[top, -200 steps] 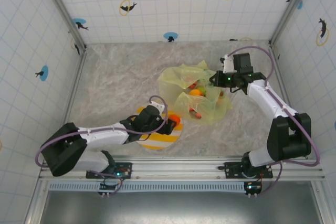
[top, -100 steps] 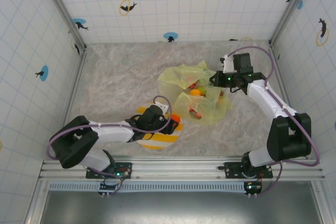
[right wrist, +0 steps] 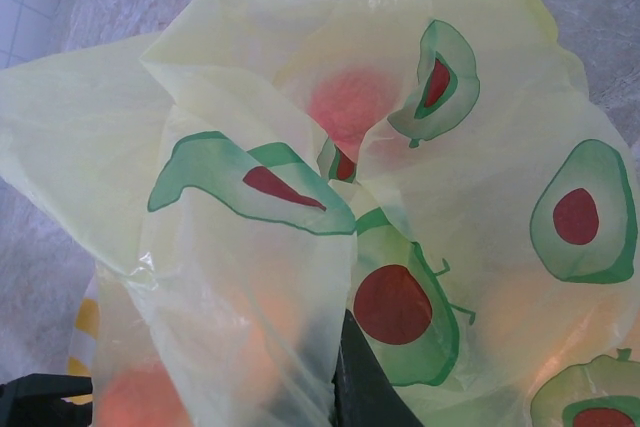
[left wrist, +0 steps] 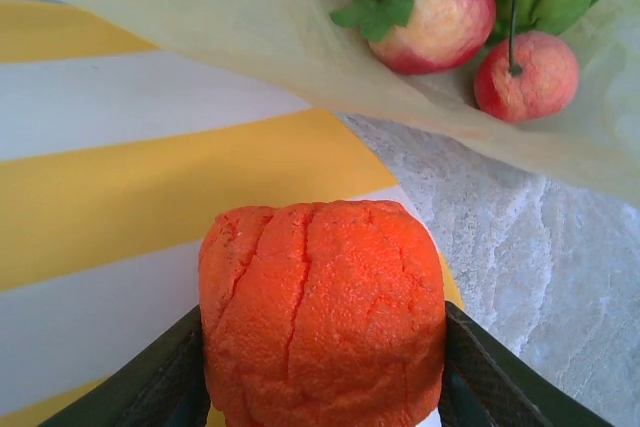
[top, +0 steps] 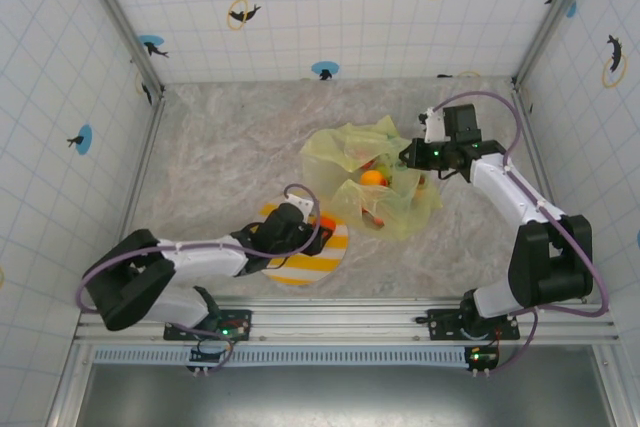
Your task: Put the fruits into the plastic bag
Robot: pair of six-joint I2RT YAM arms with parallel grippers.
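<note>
Left wrist: left fingers (left wrist: 165,392) half-closed, gripping orange fruit (left wrist: 322,312); not yet lifted clear of plate (left wrist: 150,197); right fingers (right wrist: 362,392) pinch plastic bag (right wrist: 250,277) shut.

One orange fruit (left wrist: 320,312) sits just outside the crumpled, fruit-filled plastic bag (top: 340,147).

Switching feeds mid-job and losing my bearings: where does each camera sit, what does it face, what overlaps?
Top external: above and behind the bases, looking down on the table; left arm and right arm show.
Left wrist: on the left arm, looking low across the striped plate toward the plastic bag; its fingers grip the orange fruit.
Right wrist: on the right arm, facing the bag's folds close up; one dark finger shows.
Shared: top and left wrist both show plate, orange fruit and bag.
</note>
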